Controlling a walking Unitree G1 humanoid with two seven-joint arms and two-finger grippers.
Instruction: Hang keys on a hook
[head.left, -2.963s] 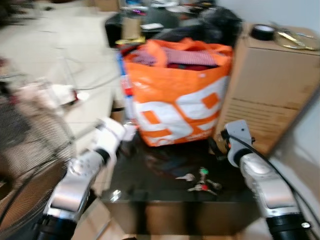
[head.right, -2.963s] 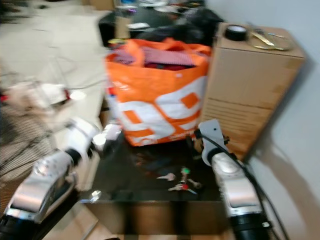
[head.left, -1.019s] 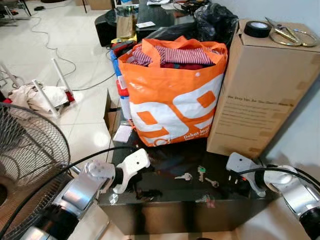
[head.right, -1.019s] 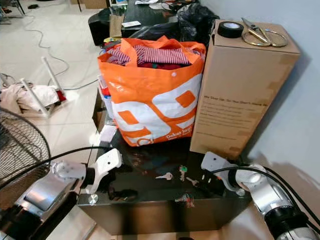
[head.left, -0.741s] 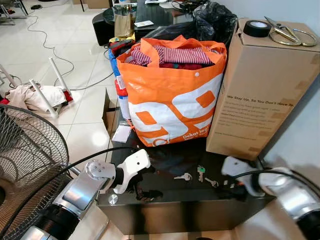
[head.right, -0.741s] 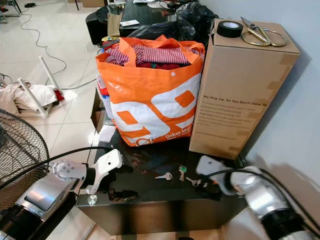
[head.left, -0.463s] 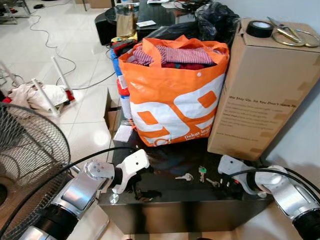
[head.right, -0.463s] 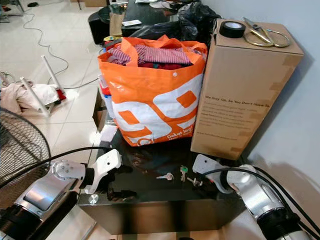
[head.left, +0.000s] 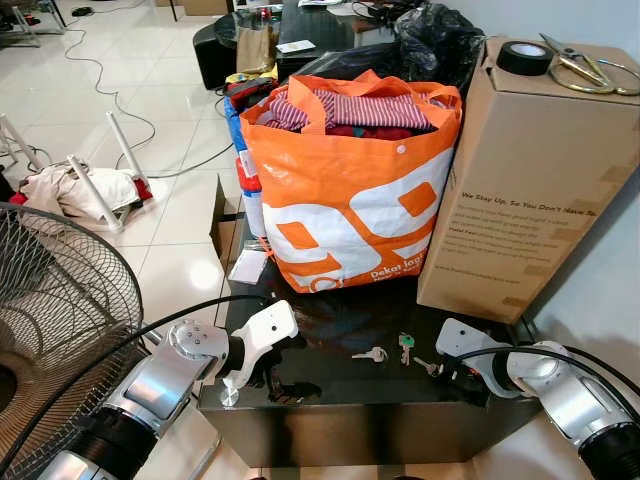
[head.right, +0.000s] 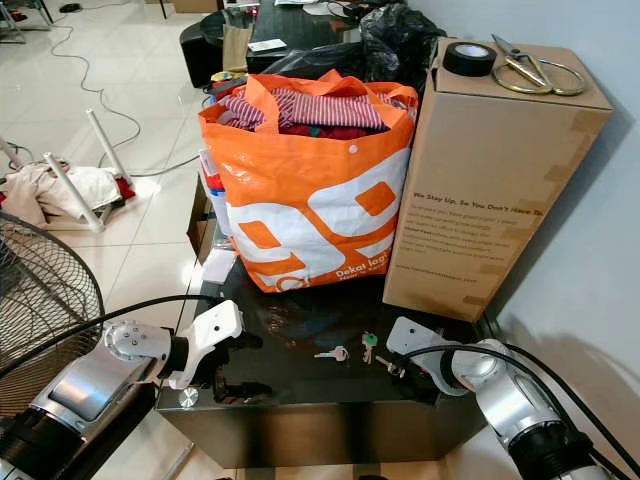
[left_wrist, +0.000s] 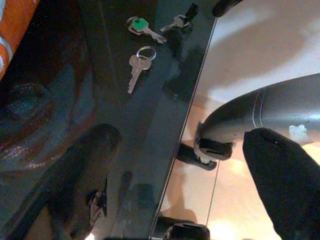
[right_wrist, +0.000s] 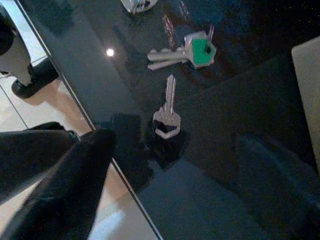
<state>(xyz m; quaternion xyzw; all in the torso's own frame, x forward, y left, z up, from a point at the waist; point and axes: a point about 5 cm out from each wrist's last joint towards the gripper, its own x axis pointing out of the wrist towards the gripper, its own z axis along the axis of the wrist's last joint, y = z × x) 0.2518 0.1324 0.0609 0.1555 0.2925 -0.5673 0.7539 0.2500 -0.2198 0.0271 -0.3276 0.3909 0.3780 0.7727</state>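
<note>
Left pincer sits low at the lower left of the frame over the counter edge; I cannot tell its finger state. Keys lie flat on the dark counter, centre-right, none lifted. Right pincer is just beside them, fingers apart in its wrist view, holding nothing. I see no hook. Judging by this, grasp and hanging both remain.
</note>
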